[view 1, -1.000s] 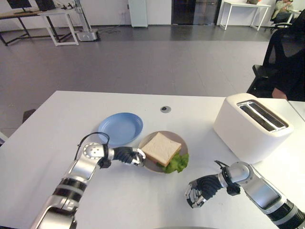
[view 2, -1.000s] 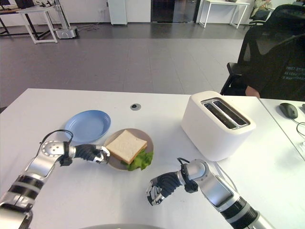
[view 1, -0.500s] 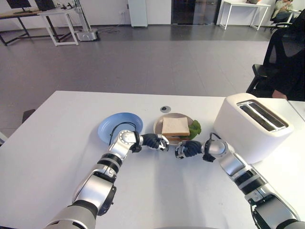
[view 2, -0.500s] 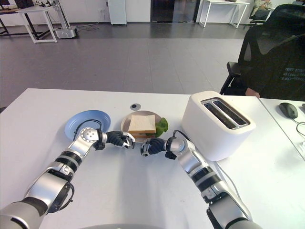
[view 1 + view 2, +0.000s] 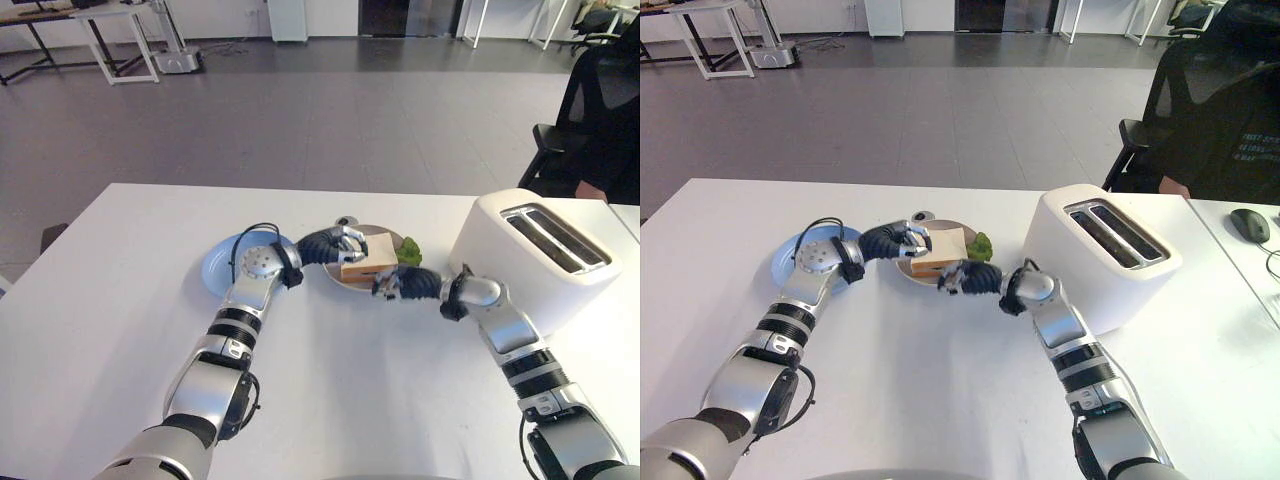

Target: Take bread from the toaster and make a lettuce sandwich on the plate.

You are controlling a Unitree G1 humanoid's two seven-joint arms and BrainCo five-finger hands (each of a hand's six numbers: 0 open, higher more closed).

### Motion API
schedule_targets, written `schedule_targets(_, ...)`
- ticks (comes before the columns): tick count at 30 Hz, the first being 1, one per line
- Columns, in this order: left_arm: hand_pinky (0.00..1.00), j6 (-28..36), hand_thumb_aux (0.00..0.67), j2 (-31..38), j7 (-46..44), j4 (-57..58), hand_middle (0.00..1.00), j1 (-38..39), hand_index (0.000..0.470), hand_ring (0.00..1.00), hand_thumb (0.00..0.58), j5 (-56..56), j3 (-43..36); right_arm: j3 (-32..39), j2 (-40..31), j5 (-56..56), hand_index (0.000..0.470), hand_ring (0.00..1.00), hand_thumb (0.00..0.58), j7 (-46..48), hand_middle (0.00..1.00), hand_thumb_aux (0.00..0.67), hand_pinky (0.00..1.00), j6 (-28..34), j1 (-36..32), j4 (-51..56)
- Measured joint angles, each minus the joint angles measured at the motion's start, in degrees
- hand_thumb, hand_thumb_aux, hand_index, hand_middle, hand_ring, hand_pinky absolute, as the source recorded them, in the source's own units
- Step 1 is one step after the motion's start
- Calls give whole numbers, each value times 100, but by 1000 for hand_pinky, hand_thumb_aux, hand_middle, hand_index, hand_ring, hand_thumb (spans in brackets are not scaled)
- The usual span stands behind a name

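The sandwich (image 5: 368, 256) is on the plate, with the left hand (image 5: 328, 244) in the air above its left edge. The right hand (image 5: 402, 285) is moving in the air above the near rim; its grasp cannot be told.

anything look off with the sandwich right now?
Only the lettuce: it sticks out of the sandwich on the side facing the toaster instead of sitting tucked under the bread. Nothing is spilled on the table, tipped or damaged.

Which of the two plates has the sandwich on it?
The brown plate, next to the toaster, holds the sandwich; the blue plate lies left of it.
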Motion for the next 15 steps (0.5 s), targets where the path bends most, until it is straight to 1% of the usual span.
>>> schedule_targets(3,0,981,0,-217,693,-1387,0,495,0,0,0,-744,497,-557,303,443,0,0,0,-523,0,0,0,314,119,-954)
schedule_targets(4,0,1570,0,-390,1160,-2154,0,823,0,0,0,-1159,759,-863,542,683,0,0,0,-907,0,0,0,489,176,-1373)
schedule_targets(6,0,2494,0,-727,2097,-3344,0,1466,0,0,0,-1721,1145,-1342,1020,1159,0,0,0,-1559,0,0,0,839,320,-2035)
schedule_targets(7,0,2718,0,-882,2523,-3758,0,1786,0,0,0,-1782,1276,-1407,1196,1317,0,0,0,-1713,0,0,0,891,398,-2212)
schedule_targets(9,0,2766,0,-1282,3562,-4486,0,2278,0,0,0,-1597,1503,-1309,1452,1362,0,0,0,-1914,0,0,0,898,404,-2284)
schedule_targets(11,0,2733,0,-1345,4159,-4783,0,2298,0,0,0,-1228,1521,-1298,1515,1337,0,0,0,-2205,0,0,0,951,385,-2252)
schedule_targets(13,0,2718,0,-1360,4260,-4897,0,2298,0,0,0,-1084,1410,-1421,1562,1105,0,0,0,-2706,0,0,0,955,355,-1963)
schedule_targets(15,0,2715,0,-1312,4117,-5057,0,2303,0,0,0,-1095,1290,-1573,1590,782,0,0,0,-3267,0,0,0,947,331,-1581)
